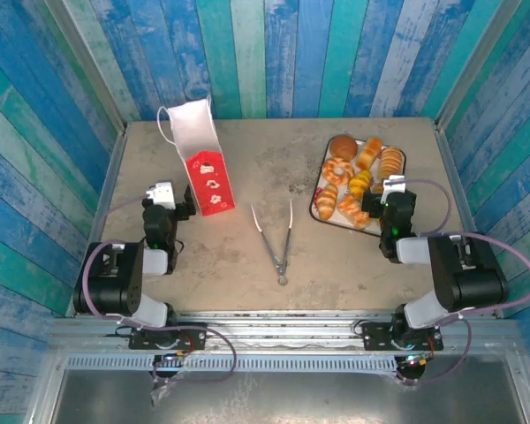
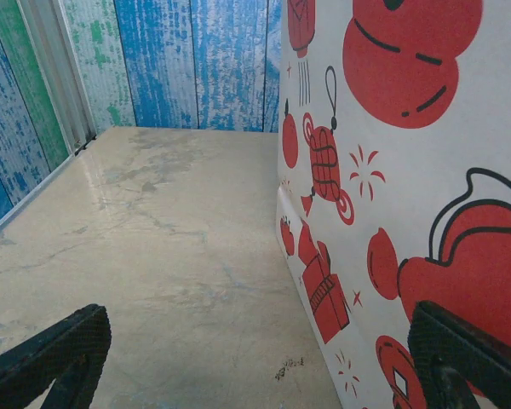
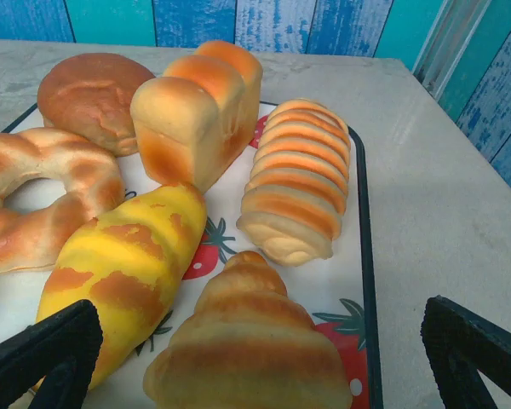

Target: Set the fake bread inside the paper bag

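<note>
The paper bag (image 1: 203, 163) stands upright at the left of the table, white above and red below. In the left wrist view its printed side (image 2: 409, 170) rises close on the right. My left gripper (image 1: 163, 199) hovers above the table just left of the bag's base, open (image 2: 257, 341), with nothing held. The fake bread (image 1: 358, 181) lies on a tray at the right. My right gripper (image 1: 395, 193) is at the tray's near edge, open (image 3: 260, 341), over a croissant (image 3: 251, 349). Beyond it lie a yellow croissant (image 3: 123, 273), a striped roll (image 3: 298, 179), a loaf (image 3: 196, 111), a round bun (image 3: 89, 98) and a ring doughnut (image 3: 43, 196).
Metal tongs (image 1: 278, 238) lie in the middle of the table between the arms. The white strawberry-print tray (image 3: 364, 256) has a dark rim. Blue and green plank walls (image 1: 274, 53) close the table on three sides.
</note>
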`<state>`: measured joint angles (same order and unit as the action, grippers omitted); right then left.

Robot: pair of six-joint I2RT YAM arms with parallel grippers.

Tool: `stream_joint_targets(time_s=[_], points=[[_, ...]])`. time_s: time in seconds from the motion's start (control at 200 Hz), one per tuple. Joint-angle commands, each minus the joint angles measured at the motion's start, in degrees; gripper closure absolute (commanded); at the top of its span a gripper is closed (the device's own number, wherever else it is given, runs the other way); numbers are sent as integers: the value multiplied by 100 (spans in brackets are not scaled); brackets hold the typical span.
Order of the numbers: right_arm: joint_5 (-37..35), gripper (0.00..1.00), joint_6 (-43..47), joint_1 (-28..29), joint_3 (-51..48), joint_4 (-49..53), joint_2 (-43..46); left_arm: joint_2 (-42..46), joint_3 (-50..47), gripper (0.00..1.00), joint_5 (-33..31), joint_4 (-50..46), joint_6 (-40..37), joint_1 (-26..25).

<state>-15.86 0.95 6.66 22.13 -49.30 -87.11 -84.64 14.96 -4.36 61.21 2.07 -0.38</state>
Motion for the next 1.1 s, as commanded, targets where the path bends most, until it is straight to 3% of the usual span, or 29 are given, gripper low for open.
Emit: stream_joint_targets(time_s=[0.0, 0.551, 0.676, 0.751, 0.882, 0.997, 1.097], points=[[-52, 0, 35, -15, 28, -18, 40, -142, 94, 6, 27, -27, -82, -15], [-40, 0, 14, -30, 29, -10, 41, -146, 87, 6, 30, -13, -58, -14], [-114, 0, -44, -33, 111, 326, 262, 219, -59, 6, -373, 41, 41, -14], [-139, 0, 14, -12, 138, 499, 575, 1009, -30, 6, -839, -761, 288, -15], [-275, 0, -462, -58, 752, 2581, 1707, 2389, 458, 6, -1389, -2406, 732, -14], [205, 0, -806, -59, 1231, 3740, 2347, 3188, 1041, 6, -1789, -3870, 1481, -19], [462, 0, -1041, -70, 1754, 4596, 2538, 3829, 1326, 6, -1941, -4593, 1794, -14]])
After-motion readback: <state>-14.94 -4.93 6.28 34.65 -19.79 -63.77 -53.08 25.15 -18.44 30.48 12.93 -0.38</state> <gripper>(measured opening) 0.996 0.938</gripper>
